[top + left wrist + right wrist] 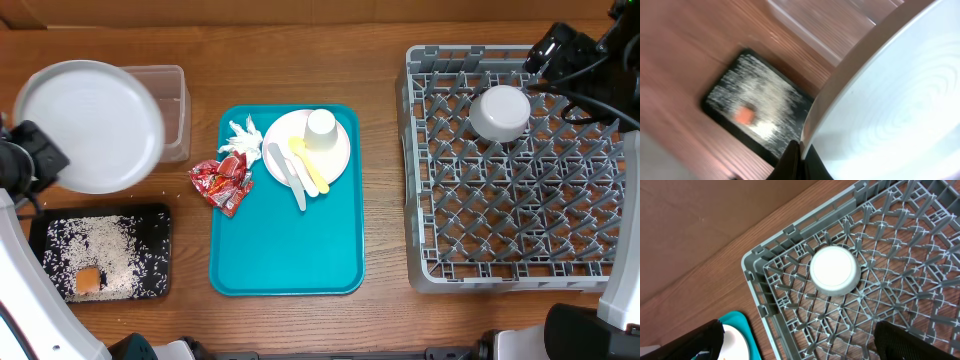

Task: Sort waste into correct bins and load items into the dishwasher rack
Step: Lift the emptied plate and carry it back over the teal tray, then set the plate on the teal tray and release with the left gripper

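Far-left corner: a large white plate [88, 125], gripped at its rim by the left claw [795, 152], covers most of the clear tub [178, 100].
Near-left corner: the black tray [158, 225] is open from above, with rice [100, 245] and an orange cube [88, 281] inside.
Centre: the near half of the teal tray [285, 250] is bare; the far half holds a small plate [340, 155], cup [321, 125] and cutlery [297, 180].
Teal tray's left edge: red wrappers [222, 180] and a napkin [240, 138] block the far part.
Right edge: the rack [520, 210] has an upturned bowl [500, 112] in its far-left part, and the other pegs are open.
Strip between teal tray and rack: bare tabletop [385, 150].

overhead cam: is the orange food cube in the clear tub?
No, the orange cube lies in the black tray, among the rice grains.
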Robot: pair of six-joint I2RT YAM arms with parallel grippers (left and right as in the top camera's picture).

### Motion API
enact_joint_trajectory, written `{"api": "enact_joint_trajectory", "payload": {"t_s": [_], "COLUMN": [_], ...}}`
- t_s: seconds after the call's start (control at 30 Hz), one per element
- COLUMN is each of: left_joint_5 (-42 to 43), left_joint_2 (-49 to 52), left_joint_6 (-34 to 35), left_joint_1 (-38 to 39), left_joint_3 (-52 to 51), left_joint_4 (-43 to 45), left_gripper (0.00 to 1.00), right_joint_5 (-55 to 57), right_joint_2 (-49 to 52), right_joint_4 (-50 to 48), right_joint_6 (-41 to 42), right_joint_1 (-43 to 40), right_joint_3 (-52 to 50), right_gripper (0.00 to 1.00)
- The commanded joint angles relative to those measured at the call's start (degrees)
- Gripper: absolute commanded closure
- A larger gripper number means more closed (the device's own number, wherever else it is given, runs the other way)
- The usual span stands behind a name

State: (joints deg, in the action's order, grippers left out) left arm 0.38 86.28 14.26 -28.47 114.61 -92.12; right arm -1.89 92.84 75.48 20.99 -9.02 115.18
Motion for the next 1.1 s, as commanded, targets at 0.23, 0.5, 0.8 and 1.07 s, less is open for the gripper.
{"api": "enact_joint_trajectory", "payload": {"t_s": [0.23, 0.5, 0.8, 1.07], "left_joint_5": [17.5, 19.3, 19.4, 19.1], "left_joint_2": [-0.3, -0.2, -0.2, -0.2], "left_joint_6": [-7.3, -10.5, -8.7, -1.7], "left_joint_1": [4.8, 14.0, 23.5, 32.0], "left_joint_3": [-8.1, -24.7, -40.9, -54.3], "left_joint_4": [-4.7, -1.9, 7.7, 20.2], "left_gripper": [0.96, 0.96, 0.96, 0.96], "right_joint_5": [0.8, 0.7, 0.7, -1.9], "right_joint_2": [0.0, 0.0, 0.0, 0.0], "right_joint_4": [-0.3, -0.3, -0.3, -0.1], "right_joint_6": [0.3, 0.3, 0.3, 0.3], "right_joint_1": [-0.3, -0.3, -0.3, -0.3], "right_joint_3": [0.7, 0.7, 0.7, 0.7], "right_gripper": [0.0, 0.0, 0.0, 0.0]}}
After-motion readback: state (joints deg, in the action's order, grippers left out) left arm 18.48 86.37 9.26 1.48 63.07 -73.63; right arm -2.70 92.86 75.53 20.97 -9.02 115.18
